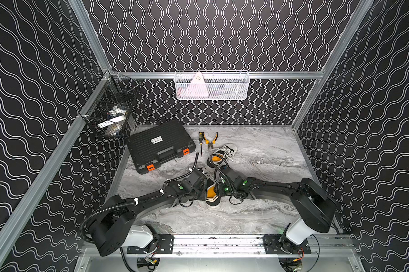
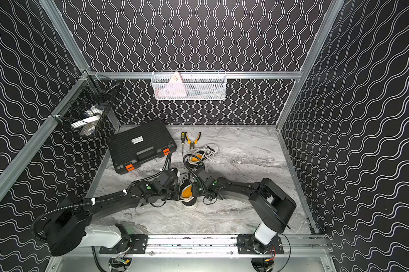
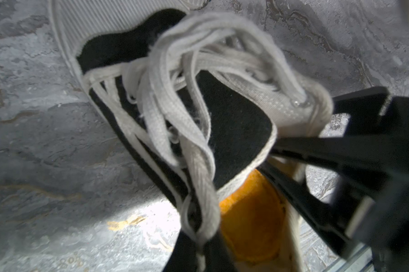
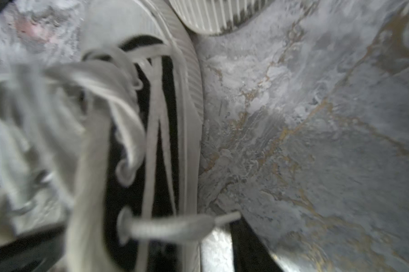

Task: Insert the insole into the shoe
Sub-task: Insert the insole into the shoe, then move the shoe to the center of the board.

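Shoe [image 1: 213, 205] sits mid-desk [image 1: 269, 164] between both arms, with the orange insole [image 1: 211, 192] showing inside the opening. Left tool [image 3: 267, 154] is pinched tight on the shoe's tongue edge. Right tool [image 1: 218, 188] is just beside the shoe, about half open.

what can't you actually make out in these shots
right gripper: jaws hidden under its arm in both top views
insole: front end hidden under tongue and laces in left wrist view
toolcase label: too small to read in top views
white basket contents: masked by its mesh in top views
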